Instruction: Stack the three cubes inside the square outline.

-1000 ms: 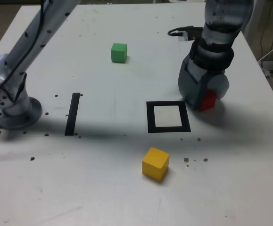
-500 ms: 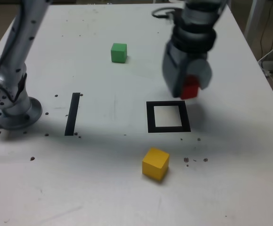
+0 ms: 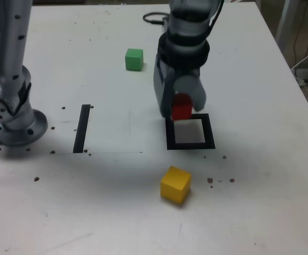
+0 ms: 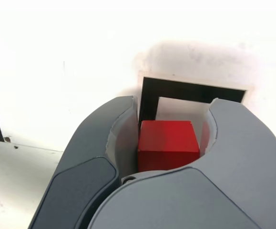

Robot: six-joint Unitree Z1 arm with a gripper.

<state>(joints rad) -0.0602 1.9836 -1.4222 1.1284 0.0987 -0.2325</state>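
Over the square outline: the claw (image 3: pixel 181 109) is held above the worktop (image 3: pixel 260 202), at the far-left corner of the frame as the exterior view shows it.
Claw: it is clamped on the red cube (image 4: pixel 168 143), which is gripped between the two grey jaws and is seen clear of the surface.
Red cube: it is carried just above the outline's far-left edge in the exterior view, not yet set down inside.
Square outline (image 3: pixel 190 132): a black tape frame with a white centre is laid flat near the middle of the worktop; its centre is seen bare.
Yellow cube (image 3: pixel 175 184): it is placed nearer the camera than the outline, well apart from it.
Green cube (image 3: pixel 134 59): it is placed farther back, toward the exterior view's left of the arm.
Black strip (image 3: pixel 82 128): it is laid straight, at the exterior view's left of the outline.
Arm base (image 3: pixel 10 114): it is mounted at the exterior view's left edge.
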